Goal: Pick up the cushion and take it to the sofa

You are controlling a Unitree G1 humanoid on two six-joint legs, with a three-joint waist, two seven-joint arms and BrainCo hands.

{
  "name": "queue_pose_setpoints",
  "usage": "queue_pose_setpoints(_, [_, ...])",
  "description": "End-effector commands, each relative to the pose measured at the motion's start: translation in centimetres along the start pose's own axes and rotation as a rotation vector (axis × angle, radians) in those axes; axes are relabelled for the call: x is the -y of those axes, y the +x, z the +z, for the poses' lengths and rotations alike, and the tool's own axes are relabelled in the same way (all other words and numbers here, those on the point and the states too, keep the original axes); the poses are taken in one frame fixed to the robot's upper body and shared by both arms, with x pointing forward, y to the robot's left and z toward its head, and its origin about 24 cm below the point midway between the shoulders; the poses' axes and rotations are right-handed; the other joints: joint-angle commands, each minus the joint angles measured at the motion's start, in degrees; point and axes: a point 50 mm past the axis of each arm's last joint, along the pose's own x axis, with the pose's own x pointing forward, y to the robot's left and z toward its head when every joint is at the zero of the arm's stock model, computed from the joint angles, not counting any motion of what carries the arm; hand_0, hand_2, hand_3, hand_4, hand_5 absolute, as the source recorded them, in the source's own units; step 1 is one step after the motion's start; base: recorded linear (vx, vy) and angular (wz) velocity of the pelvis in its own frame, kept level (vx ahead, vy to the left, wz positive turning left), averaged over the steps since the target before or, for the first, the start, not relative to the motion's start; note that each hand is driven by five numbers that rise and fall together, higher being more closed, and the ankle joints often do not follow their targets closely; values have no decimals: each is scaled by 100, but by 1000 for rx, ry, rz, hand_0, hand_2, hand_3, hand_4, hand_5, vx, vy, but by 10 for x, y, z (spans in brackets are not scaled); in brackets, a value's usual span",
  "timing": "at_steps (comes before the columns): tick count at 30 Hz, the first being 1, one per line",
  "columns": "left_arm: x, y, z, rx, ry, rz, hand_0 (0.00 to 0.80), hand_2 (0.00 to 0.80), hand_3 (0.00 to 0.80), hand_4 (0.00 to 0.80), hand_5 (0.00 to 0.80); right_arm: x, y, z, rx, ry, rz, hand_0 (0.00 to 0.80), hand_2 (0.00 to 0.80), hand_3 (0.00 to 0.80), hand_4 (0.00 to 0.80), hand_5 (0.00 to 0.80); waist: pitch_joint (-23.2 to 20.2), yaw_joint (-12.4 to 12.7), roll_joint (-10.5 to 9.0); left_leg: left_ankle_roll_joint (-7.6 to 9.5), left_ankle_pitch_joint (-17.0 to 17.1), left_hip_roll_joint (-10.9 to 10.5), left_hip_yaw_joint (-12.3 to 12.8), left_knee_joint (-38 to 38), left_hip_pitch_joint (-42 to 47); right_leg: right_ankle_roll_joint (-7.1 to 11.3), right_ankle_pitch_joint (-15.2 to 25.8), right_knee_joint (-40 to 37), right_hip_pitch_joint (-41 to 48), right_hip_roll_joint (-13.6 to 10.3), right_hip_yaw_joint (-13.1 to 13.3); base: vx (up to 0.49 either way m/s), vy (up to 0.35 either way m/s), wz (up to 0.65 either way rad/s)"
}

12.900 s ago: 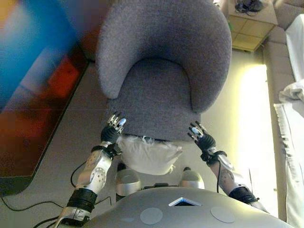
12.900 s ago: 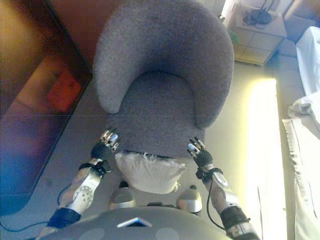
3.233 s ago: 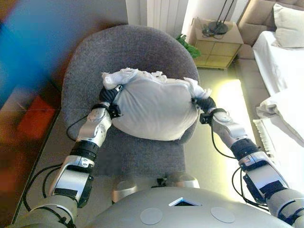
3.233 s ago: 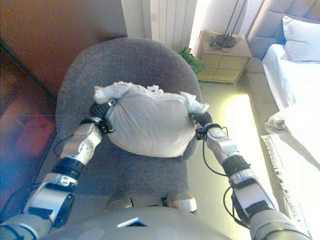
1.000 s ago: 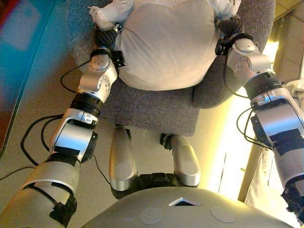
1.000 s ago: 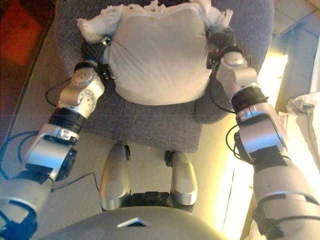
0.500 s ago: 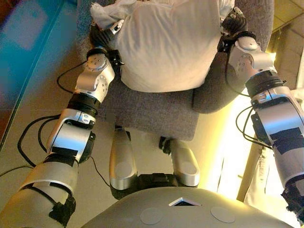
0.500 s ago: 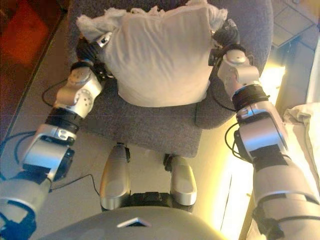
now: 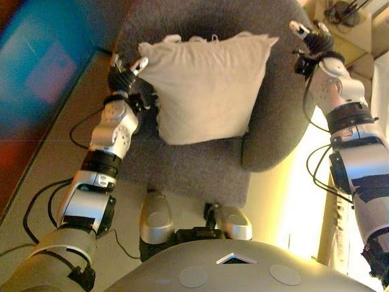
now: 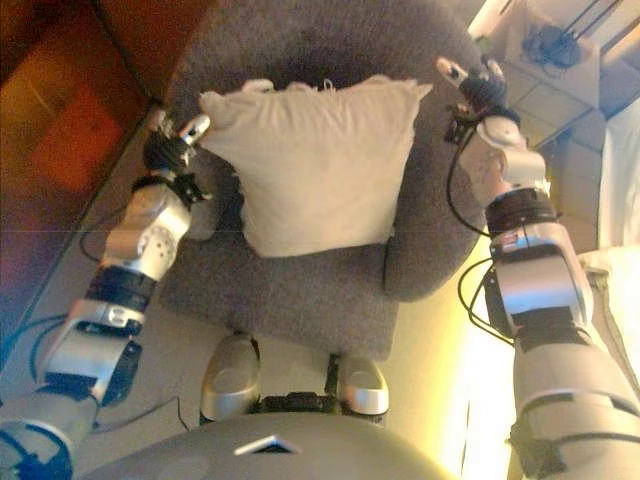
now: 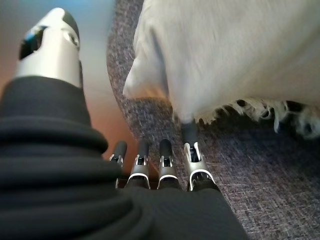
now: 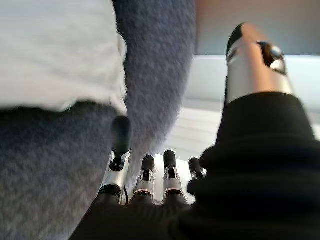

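A cream cushion [image 9: 203, 85] with frayed corners stands on the seat of a grey armchair [image 9: 276, 121], leaning against its back. My left hand [image 9: 121, 76] is open beside the cushion's upper left corner. In the left wrist view its straight fingers [image 11: 192, 162] reach the cushion's [image 11: 240, 50] fringed edge. My right hand [image 9: 315, 41] is open above the chair's right armrest, a little apart from the cushion's right corner. Its fingers [image 12: 120, 145] are straight in the right wrist view, with the cushion [image 12: 55, 50] off to one side.
A pale nightstand [image 9: 349, 21] with a dark object on it stands behind the chair at the right. White bedding [image 10: 615, 270] runs along the right edge. A dark glossy panel [image 9: 36, 79] lies to the left of the chair.
Both hands held the cushion by its sides above the chair. The cushion now rests on the seat and both hands have come off it with fingers spread. The camera has shifted.
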Motion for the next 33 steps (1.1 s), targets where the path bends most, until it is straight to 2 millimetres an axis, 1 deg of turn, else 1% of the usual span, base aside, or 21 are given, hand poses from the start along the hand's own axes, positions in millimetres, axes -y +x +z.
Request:
queue_pose_setpoints(1, [-20, -6, 18, 143, -46, 47, 0, 0, 0, 0, 0, 40, -4, -4, 25, -72, -76, 0, 0, 0, 0, 0, -827, 215, 223, -553, 464, 510, 121, -750, 568, 684, 349, 173, -358, -545, -111, 70, 90, -1])
queue_pose_setpoints(2, [-27, -7, 21, 168, -55, 73, 0, 0, 0, 0, 0, 44, -4, -4, 28, -75, -79, 0, 0, 0, 0, 0, -878, 209, 241, -537, 459, 492, 151, -791, 629, 671, 340, 158, -327, -546, -132, 54, 71, -1])
queue_pose_setpoints(3, [-29, -7, 23, 176, -59, 83, 0, 0, 0, 0, 0, 45, -5, -4, 32, -75, -75, 0, 0, 0, 0, 0, -893, 205, 248, -532, 458, 485, 163, -807, 652, 665, 337, 150, -310, -547, -139, 41, 59, -1])
queue_pose_setpoints(7, [-40, -12, 26, 205, -78, 114, 0, 0, 0, 0, 0, 43, -9, -5, 60, -101, -33, 0, 0, 0, 0, 0, -942, 181, 280, -510, 435, 446, 199, -835, 718, 627, 329, 120, -270, -554, -163, 5, 50, -1])
queue_pose_setpoints(10, [-49, -19, 18, 190, -92, 91, 0, 0, 0, 0, 0, 34, -17, -8, 87, -101, 35, 0, 0, 0, 0, 0, -963, 127, 302, -477, 423, 404, 230, -873, 762, 580, 337, 87, -276, -531, -126, -20, 46, -1])
queue_pose_setpoints(12, [-51, -24, 14, 187, -100, 57, 0, 0, 0, 0, 0, 29, -22, -13, 96, -86, 85, 0, 0, 0, 0, 0, -971, 101, 321, -458, 417, 388, 248, -893, 778, 558, 338, 76, -282, -514, -109, -36, 44, -3])
queue_pose_setpoints(13, [-51, -29, 12, 186, -113, 32, 0, 0, 0, 0, 0, 24, -28, -20, 101, -69, 135, 0, 0, 0, 0, 0, -972, 73, 341, -437, 412, 366, 254, -921, 796, 544, 339, 63, -287, -497, -90, -50, 45, -1])
queue_pose_setpoints(17, [-48, -45, 3, 174, -182, -45, 0, 0, 0, 0, 0, 15, -49, -48, 96, -7, 261, 0, 0, 0, 0, 0, -990, 14, 399, -379, 425, 306, 282, -1014, 831, 518, 342, 42, -302, -454, -80, -64, 44, 0])
queue_pose_setpoints(19, [-43, -56, -8, 152, -238, -104, 0, 0, 0, 0, 0, 8, -65, -73, 81, 58, 358, 0, 0, 0, 0, 0, -980, -25, 437, -346, 420, 275, 297, -1061, 846, 496, 337, 35, -314, -423, -85, -80, 37, 3])
queue_pose_setpoints(22, [-40, -68, -21, 114, -267, -170, 0, 0, 0, 0, 0, 2, -84, -97, 42, 152, 427, 0, 0, 0, 0, 0, -980, -56, 456, -319, 400, 251, 315, -1079, 868, 482, 343, 26, -324, -399, -82, -62, 8, -1])
queue_pose_setpoints(23, [-40, -68, -21, 113, -267, -170, 0, 0, 0, 0, 0, 2, -84, -97, 42, 152, 426, 0, 0, 0, 0, 0, -983, -55, 455, -319, 399, 251, 315, -1079, 867, 482, 343, 26, -325, -399, -81, -81, -1, -1])
queue_pose_setpoints(24, [-38, -81, -33, 83, -282, -229, 0, 0, 0, 0, 0, -2, -98, -123, -1, 210, 459, 0, 0, 0, 0, 0, -937, -95, 490, -280, 376, 211, 337, -1088, 883, 471, 377, -13, -338, -379, -64, -92, 6, 0])
queue_pose_setpoints(25, [-41, -88, -40, 55, -307, -240, 0, 0, 0, 0, 0, -3, -107, -134, -21, 219, 473, 0, 0, 0, 0, 0, -955, -110, 502, -265, 364, 193, 353, -1102, 901, 470, 390, -47, -332, -364, -50, -117, 11, -2])
queue_pose_setpoints(27, [-43, -97, -50, 20, -326, -274, 0, 0, 0, 0, 0, -3, -117, -146, -27, 207, 489, 0, 0, 0, 0, 0, -934, -140, 521, -240, 365, 159, 383, -1139, 905, 469, 428, -93, -349, -356, -67, -93, 17, -6])
queue_pose_setpoints(29, [-43, -103, -57, 3, -293, -299, 0, 0, 0, 0, 0, -4, -123, -152, -42, 233, 506, 0, 0, 0, 0, 0, -917, -164, 540, -227, 381, 135, 405, -1181, 888, 473, 471, -126, -386, -349, -89, -107, 11, -9])
queue_pose_setpoints(32, [-47, -111, -76, -95, -375, -268, 0, 0, 0, 0, 0, -9, -135, -166, -93, 385, 569, 0, 0, 0, 0, 0, -872, -209, 571, -206, 418, 97, 453, -1303, 900, 479, 523, -182, -422, -336, -147, -93, 24, -1])
queue_pose_setpoints(33, [-49, -113, -81, -107, -360, -271, 0, 0, 0, 0, 0, -11, -140, -172, -109, 455, 582, 0, 0, 0, 0, 0, -864, -217, 580, -201, 427, 85, 458, -1339, 895, 477, 530, -196, -432, -336, -182, -64, 26, -1])
